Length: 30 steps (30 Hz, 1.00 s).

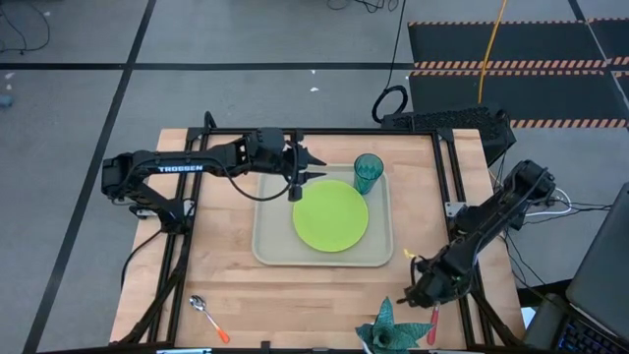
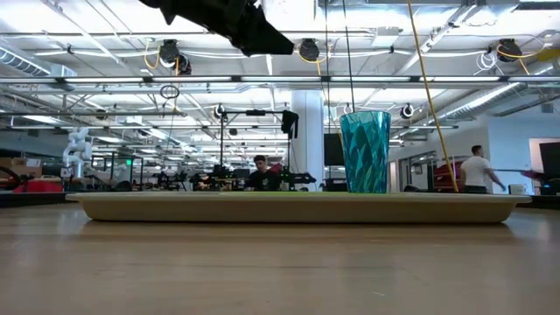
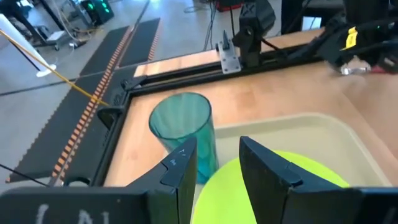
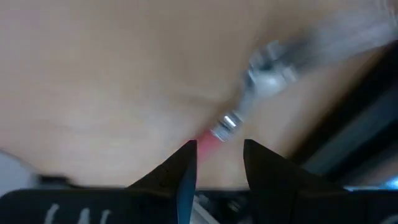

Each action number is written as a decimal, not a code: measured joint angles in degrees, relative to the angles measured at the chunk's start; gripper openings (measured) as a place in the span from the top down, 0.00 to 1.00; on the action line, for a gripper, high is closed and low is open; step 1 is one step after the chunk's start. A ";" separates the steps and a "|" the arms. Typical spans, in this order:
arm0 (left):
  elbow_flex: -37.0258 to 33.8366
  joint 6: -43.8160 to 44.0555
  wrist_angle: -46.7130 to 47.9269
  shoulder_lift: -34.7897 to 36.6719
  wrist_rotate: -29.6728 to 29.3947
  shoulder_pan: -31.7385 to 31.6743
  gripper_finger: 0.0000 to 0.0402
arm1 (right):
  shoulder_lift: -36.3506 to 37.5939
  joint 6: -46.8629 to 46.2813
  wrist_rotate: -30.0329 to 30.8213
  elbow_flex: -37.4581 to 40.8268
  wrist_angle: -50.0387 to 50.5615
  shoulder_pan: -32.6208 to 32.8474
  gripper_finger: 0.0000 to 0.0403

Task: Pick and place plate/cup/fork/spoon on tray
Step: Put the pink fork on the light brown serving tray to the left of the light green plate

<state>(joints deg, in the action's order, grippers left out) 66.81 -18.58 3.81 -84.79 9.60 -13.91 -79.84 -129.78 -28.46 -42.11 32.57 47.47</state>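
Note:
The beige tray (image 1: 267,236) lies mid-table. The lime-green plate (image 1: 330,214) lies flat in it, and the teal cup (image 1: 368,173) stands upright in its far right corner. My left gripper (image 1: 313,169) is open and empty above the tray's far left part. In its wrist view its fingertips (image 3: 217,168) point toward the cup (image 3: 183,134). The red-handled fork (image 1: 433,324) lies on the table near the near right edge. My right gripper (image 1: 421,293) is low over it and open. Its fingers stand either side of the handle (image 4: 208,138), below the neck. The orange-handled spoon (image 1: 208,317) lies near the near left edge.
A spiky teal leafy object (image 1: 391,334) lies at the near edge, just left of the fork. Black frame rails (image 1: 447,177) run along the table's sides. Bare wood lies between the tray and the near edge. People show in the room behind (image 2: 477,168).

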 joint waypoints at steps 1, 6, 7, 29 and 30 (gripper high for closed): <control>0.00 -0.01 0.57 0.00 0.00 0.00 0.69 | -0.15 -0.66 -1.39 0.00 -0.16 0.84 0.69; 0.00 0.50 3.00 0.00 1.33 0.00 0.69 | -0.98 -1.31 -1.75 -0.03 -1.08 3.65 0.69; 0.00 0.65 3.65 0.00 1.43 0.03 0.69 | -1.25 -1.30 -1.83 -0.04 -0.96 4.00 0.69; 0.00 1.30 8.01 0.00 1.47 2.05 0.69 | -2.73 -2.20 2.78 -0.02 -2.12 4.99 0.69; 0.00 1.28 8.22 0.00 1.47 2.05 0.69 | -2.75 -2.19 2.76 -0.02 -2.29 4.92 0.69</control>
<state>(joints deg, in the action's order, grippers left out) 66.81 -17.30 12.03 -84.79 11.07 -11.86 -82.59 -131.97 -25.70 -42.13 30.28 52.40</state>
